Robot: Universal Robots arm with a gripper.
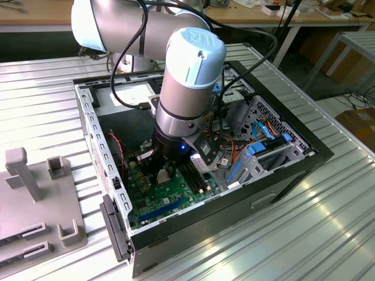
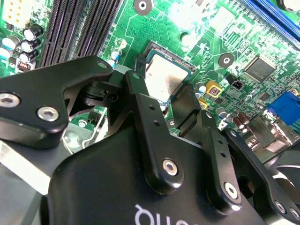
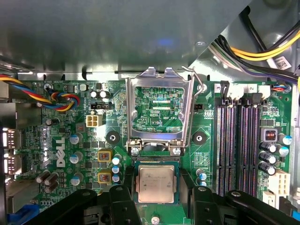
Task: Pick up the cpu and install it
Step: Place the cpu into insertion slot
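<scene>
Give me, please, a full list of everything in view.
cpu: one, silver-grey, at the socket on the board.
board: one, green, inside the case.
load plate: one, silver, hinged up beside the cpu.
memory slots: four, black, on the board.
case: one, black, open, on the table.
table: one, ribbed metal, under the case.
fixture: one, grey, on the exterior view's left.
arm: one, silver and blue, reaching into the case.
gripper: one, black, over the cpu.

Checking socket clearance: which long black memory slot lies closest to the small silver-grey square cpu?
The end slot of the row, beside the open metal socket frame; the other slots lie beyond it from the cpu.
</scene>
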